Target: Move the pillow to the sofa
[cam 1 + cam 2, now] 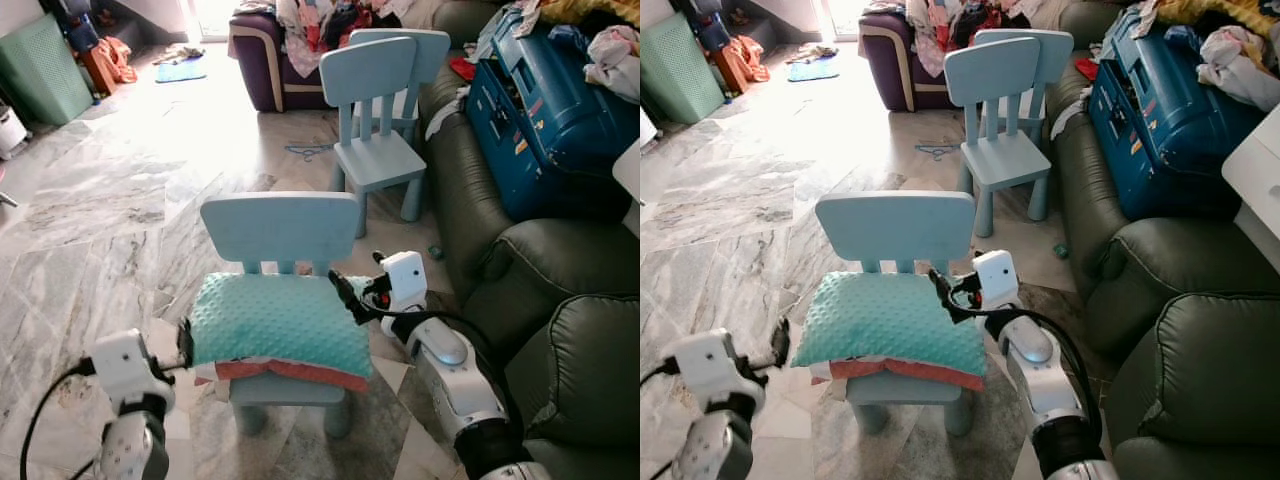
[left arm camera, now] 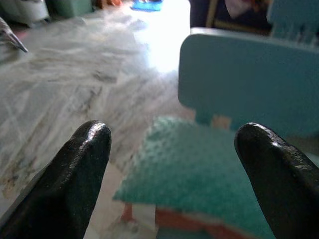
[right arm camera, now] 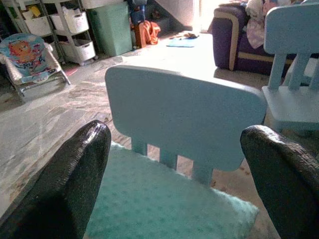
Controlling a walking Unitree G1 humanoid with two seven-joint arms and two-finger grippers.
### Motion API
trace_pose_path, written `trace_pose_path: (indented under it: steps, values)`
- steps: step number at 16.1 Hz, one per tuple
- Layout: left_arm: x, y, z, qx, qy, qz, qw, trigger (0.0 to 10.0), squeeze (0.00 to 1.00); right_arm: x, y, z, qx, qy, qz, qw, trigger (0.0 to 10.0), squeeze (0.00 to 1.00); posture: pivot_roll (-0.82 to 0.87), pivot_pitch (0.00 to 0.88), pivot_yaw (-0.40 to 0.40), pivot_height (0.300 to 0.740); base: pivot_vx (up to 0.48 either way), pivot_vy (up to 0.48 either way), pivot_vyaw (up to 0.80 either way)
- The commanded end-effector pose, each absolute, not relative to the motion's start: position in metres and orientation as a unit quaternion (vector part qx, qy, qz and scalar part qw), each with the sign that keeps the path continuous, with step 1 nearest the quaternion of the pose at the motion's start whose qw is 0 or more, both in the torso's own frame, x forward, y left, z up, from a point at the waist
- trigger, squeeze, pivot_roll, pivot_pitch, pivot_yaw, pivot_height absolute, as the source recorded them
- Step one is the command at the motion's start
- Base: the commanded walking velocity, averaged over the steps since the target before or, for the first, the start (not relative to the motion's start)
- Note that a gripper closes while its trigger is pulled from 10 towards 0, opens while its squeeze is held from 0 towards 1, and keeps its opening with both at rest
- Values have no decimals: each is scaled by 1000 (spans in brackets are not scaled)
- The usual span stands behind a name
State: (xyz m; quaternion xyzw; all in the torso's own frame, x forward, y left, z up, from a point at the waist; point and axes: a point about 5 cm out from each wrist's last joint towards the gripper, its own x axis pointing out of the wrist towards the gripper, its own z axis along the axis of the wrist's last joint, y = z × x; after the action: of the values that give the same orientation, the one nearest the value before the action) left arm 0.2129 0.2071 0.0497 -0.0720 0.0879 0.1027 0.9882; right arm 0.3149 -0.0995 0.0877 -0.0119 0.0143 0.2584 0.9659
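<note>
The pillow (image 1: 275,320) lies on the near chair (image 1: 283,230), not yet lifted. The left gripper (image 1: 186,342) and right gripper (image 1: 345,295) flank it, fingers spread and empty. Grasping and carrying it to the sofa (image 1: 560,330) on the right remain.

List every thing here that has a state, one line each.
Pillow: lying flat on the near chair's seat, not lifted.
Near chair: upright, seat covered.
Far chair: upright, seat bare.
Left gripper: open, at the pillow's left edge.
Right gripper: open, at the pillow's right corner.
Blue case: closed, lying on the sofa.
</note>
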Motion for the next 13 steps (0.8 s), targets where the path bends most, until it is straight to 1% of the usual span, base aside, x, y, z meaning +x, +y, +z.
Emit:
trace_pose_path:
  steps: [1, 4, 6, 13]
  values:
    - [201, 210, 38, -58, 115, 97, 987, 10000, 0, 308, -100, 81, -18, 28, 272, 962, 10000, 0, -94, 154, 54, 740, 0, 0, 0]
    - [182, 214, 24, -41, 144, 93, 984, 10000, 0, 298, -109, 71, -21, 48, 271, 961, 10000, 0, -90, 169, 57, 740, 0, 0, 0]
    - [173, 213, 23, -35, 150, 85, 984, 10000, 0, 294, -116, 70, -25, 53, 266, 962, 10000, 0, -90, 184, 58, 740, 0, 0, 0]
    - [171, 213, 24, -54, 150, 95, 983, 10000, 0, 291, -117, 70, -25, 61, 266, 962, 10000, 0, -87, 197, 59, 740, 0, 0, 0]
